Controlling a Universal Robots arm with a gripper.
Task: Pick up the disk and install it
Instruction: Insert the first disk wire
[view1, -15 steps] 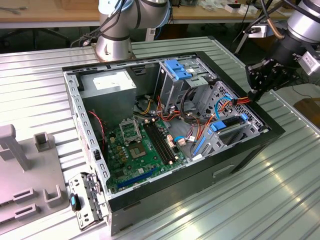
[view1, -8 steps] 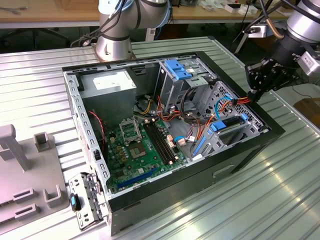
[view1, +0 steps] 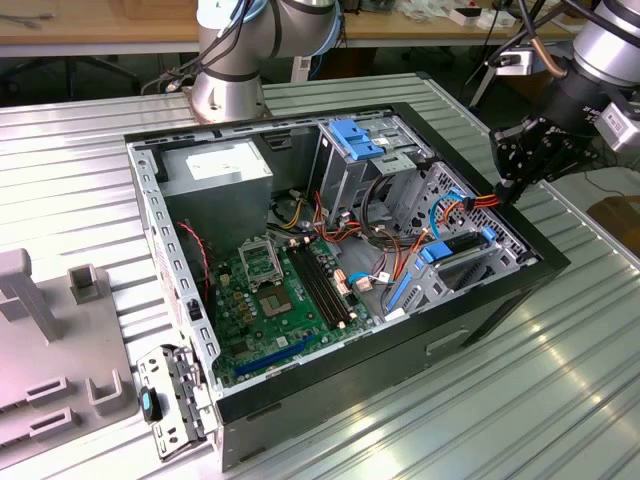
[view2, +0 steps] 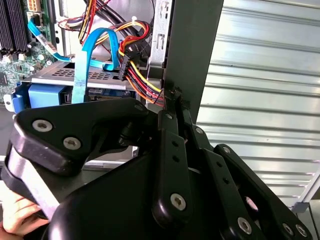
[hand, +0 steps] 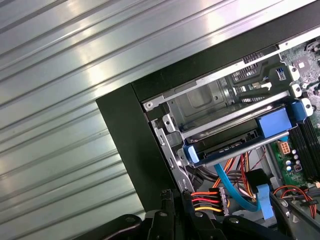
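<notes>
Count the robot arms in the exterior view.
2. One arm stands behind the computer case. The other arm comes in from the exterior view's right, its gripper at the case's edge on that side. More may be out of frame.

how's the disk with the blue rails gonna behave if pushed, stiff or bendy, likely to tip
Probably stiff: the disk is a metal slab between blue rails, so it shouldn't flex. Likely heavy for its size. It stands on edge in a slot of the metal bay at the case corner, so a push would more likely slide it than tip it.
</notes>
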